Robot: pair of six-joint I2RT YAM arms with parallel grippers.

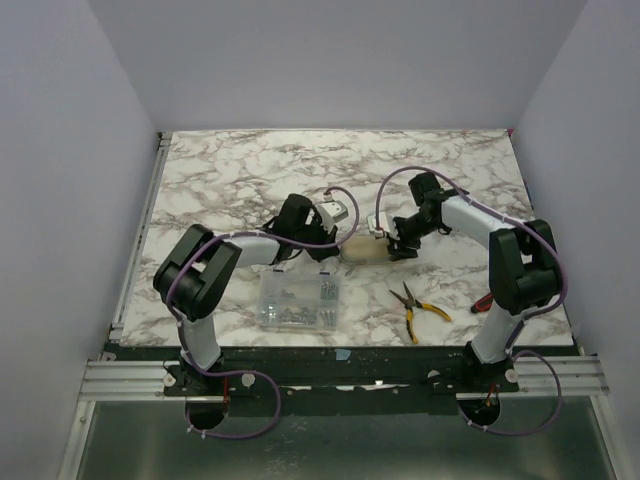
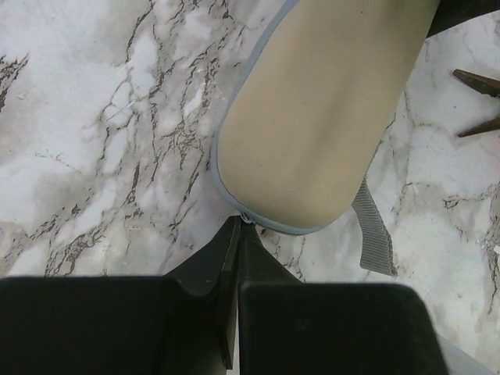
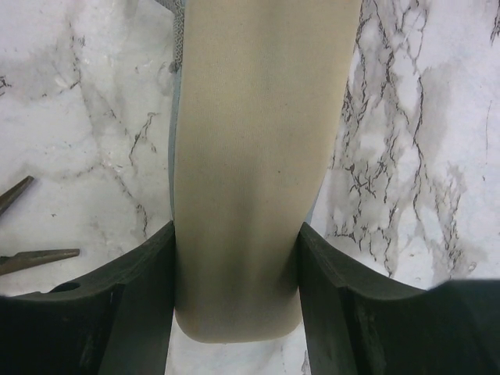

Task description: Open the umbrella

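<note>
Cream fabric sleeves the umbrella (image 1: pixel 362 248), which lies bundled on the marble tabletop (image 1: pixel 250 170) at the middle of the top view, between the two arms. The right gripper (image 1: pixel 395 245) has its fingers (image 3: pixel 148 297) clamped on the bundle, one pressed to each long side near its rounded end at the bottom of the right wrist frame. The left gripper (image 2: pixel 237 226) has its fingers together, their tips touching the sleeve's other end right at the blue-grey zip edging; whether they nip the zip pull I cannot tell. A grey strap (image 2: pixel 373 234) hangs from the sleeve at the lower right of the left wrist frame. A clear plastic box of screws (image 1: pixel 298 302) sits below the umbrella, and yellow-handled pliers (image 1: pixel 418 308) lie to the lower right, apart from it.
</note>
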